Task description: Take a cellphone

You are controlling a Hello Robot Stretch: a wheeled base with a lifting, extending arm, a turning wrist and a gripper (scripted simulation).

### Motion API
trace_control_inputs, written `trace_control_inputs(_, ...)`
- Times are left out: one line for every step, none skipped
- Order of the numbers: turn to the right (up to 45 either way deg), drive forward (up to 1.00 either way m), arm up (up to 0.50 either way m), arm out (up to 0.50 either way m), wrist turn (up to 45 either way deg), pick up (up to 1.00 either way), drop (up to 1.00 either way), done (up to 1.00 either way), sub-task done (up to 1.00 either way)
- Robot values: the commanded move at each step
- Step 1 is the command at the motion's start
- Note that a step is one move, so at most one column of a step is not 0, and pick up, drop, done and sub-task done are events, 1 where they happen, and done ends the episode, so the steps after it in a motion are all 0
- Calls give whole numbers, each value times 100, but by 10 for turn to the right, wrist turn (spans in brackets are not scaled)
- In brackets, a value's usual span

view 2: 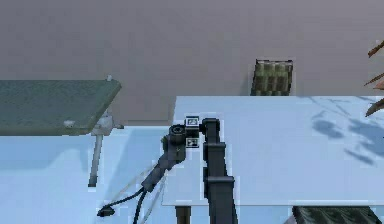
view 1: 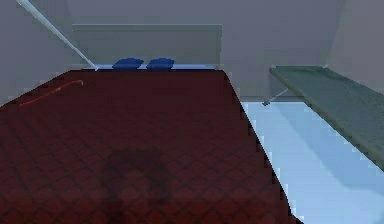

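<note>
While the dark square arm (view 2: 218, 170) rises past the edge of a flat, smooth white worktop (view 2: 290, 150), the pincer (view 2: 110, 208) slants down from two small white marked squares (view 2: 190, 125) toward the pale blue floor (view 2: 40, 170). Its thin curved fingers (view 2: 128, 203) end over bare floor and carry nothing; how the fingers are set cannot be told.

In the arm side view's left half stands a second, green-grey worktop (view 2: 50, 100), a thin slab with a matte, slightly mottled face on a slim pale leg (view 2: 96, 160). Where the cellphone lies cannot be told. A small pale speck (view 2: 68, 124) near that slab's front edge is perhaps an object, though it is too small to name.

Beyond the white worktop, the slatted back of a dark chair stands against the plain grey-brown wall (view 2: 180, 40). Narrow brown leaves (view 2: 376, 80) reach in at the right edge.

The forward view takes in a broad bed (view 1: 150, 130) under a dark red cover stitched in a fine quilted grid. Two plump blue pillows (view 1: 145, 63) lie side by side at its far end, beneath a flat grey headboard (view 1: 150, 40). A thin red curved line (view 1: 55, 92) lies on the cover near the bed's left side.
</note>
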Motion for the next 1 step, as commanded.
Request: trace_control_inputs(0, 0, 0, 0, 450, 0, 0, 0, 0)
